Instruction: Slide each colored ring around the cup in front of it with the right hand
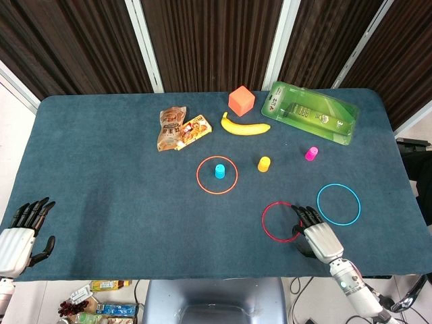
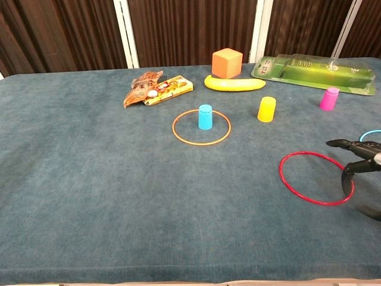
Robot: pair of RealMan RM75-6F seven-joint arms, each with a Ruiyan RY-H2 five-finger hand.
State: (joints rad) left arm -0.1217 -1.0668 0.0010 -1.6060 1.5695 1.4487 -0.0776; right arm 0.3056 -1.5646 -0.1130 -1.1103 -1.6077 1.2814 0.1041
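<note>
The red ring [image 1: 262,221] [image 2: 280,173] lies flat in front of the yellow cup [image 1: 264,164] [image 2: 266,109], with bare cloth between them. My right hand [image 1: 316,233] [image 2: 357,162] is at the ring's right rim, fingers spread over it and holding nothing. An orange ring [image 1: 197,175] [image 2: 173,127] encircles the blue cup [image 1: 220,170] [image 2: 205,117]. The blue ring [image 1: 339,183] [image 2: 372,131] lies in front of the pink cup [image 1: 311,154] [image 2: 328,99]. My left hand [image 1: 20,233] rests open at the front left edge.
At the back of the table are an orange cube [image 1: 241,100], a banana [image 1: 244,127], a green package [image 1: 310,112] and snack packets [image 1: 179,128]. The table's front edge runs just behind my right wrist.
</note>
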